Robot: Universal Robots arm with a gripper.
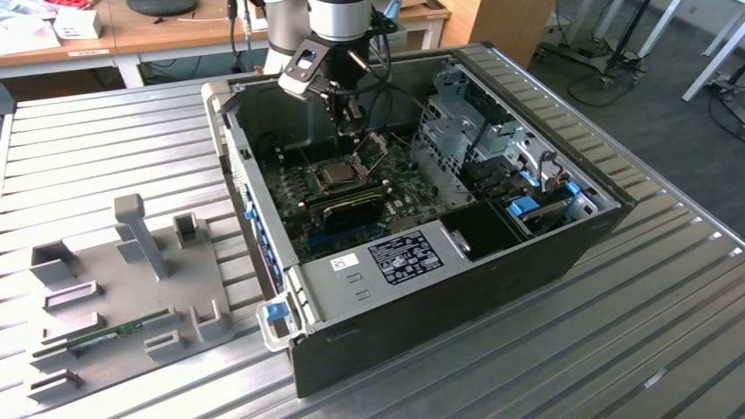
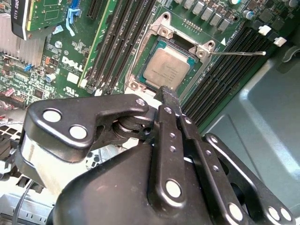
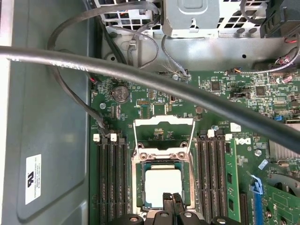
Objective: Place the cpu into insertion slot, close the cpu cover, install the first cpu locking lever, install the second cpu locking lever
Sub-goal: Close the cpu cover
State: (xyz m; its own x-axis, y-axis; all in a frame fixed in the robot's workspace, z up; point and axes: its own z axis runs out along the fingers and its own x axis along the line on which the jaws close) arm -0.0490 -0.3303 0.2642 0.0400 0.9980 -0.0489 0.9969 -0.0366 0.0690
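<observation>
The cpu [image 2: 168, 67] has a dull grey-brown metal top that shines only a little. The insertion slot [image 3: 137, 180] has a thin, bright silvery metal rim, and the cpu cover [image 3: 164, 122] is bare shiny metal too. The gripper [image 2: 166, 93] is smooth, slightly glossy black with round silver bolts, the circuit board [image 2: 61, 51] is shiny green, the cable [image 3: 140, 77] looks like matt black rubber, and the table [image 1: 105, 148] is pale grey ribbed metal.
</observation>
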